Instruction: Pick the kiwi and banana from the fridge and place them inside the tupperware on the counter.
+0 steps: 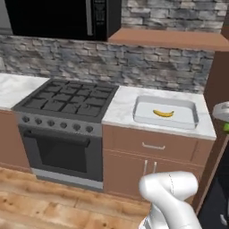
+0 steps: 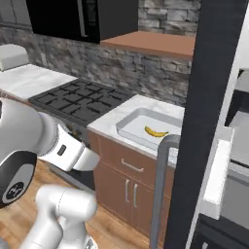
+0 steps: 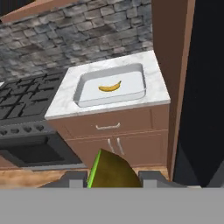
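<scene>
The yellow banana (image 1: 163, 113) (image 2: 155, 132) (image 3: 110, 86) lies in the pale tupperware (image 1: 190, 118) (image 2: 127, 127) (image 3: 85, 94) on the white marble counter (image 1: 120, 107) (image 2: 109, 120) (image 3: 61, 103). My gripper (image 3: 111, 178) is shut on the kiwi (image 3: 111, 169), whose olive-green body sits between the two fingertips. In the hand view the gripper hovers in front of the cabinets, out from the tupperware and above the floor. A green sliver of the kiwi (image 1: 226, 127) shows at the right edge of the left base view. The black fridge (image 2: 214, 97) (image 3: 205, 87) stands open to the right of the counter.
A black stove top (image 1: 71, 100) (image 2: 80, 102) (image 3: 22, 103) with an oven below lies left of the tupperware. A tall brown side panel (image 3: 170, 65) separates the counter from the fridge. The fridge door's grey bar handle (image 2: 159, 185) stands close to the cabinets. A black microwave (image 1: 62, 18) hangs above the stove.
</scene>
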Available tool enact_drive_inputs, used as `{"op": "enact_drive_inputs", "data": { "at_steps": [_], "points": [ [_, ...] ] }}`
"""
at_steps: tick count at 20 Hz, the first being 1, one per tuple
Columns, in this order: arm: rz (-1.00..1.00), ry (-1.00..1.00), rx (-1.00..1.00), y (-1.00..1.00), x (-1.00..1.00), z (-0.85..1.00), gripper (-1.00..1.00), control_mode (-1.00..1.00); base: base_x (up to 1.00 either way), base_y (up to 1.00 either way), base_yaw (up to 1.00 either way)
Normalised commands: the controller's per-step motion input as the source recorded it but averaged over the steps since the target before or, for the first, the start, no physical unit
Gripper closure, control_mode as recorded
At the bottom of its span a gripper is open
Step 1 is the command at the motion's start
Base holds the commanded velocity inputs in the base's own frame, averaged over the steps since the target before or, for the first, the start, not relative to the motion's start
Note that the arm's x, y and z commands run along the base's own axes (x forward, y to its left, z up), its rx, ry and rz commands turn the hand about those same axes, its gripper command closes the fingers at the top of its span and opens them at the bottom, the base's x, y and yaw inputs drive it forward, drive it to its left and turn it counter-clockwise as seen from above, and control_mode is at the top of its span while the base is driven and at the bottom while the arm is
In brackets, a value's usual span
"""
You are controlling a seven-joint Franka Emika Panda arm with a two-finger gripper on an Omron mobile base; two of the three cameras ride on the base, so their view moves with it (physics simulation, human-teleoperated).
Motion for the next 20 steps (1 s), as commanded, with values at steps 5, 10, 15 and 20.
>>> {"op": "enact_drive_inputs", "data": {
  "at_steps": [5, 10, 15, 20],
  "points": [
    [0.0, 0.0, 0.0, 0.0, 0.0, 0.0, 1.0, 1.0, 0.94, 0.77, -0.35],
    [0.0, 0.0, 0.0, 0.0, 0.0, 0.0, 1.0, 1.0, 0.92, 0.8, -0.33],
    [0.0, 0.0, 0.0, 0.0, 0.0, 0.0, 1.0, 1.0, 0.65, 0.05, -0.14],
    [0.0, 0.0, 0.0, 0.0, 0.0, 0.0, 1.0, 1.0, 0.59, -0.08, -0.06]
  ]
}}
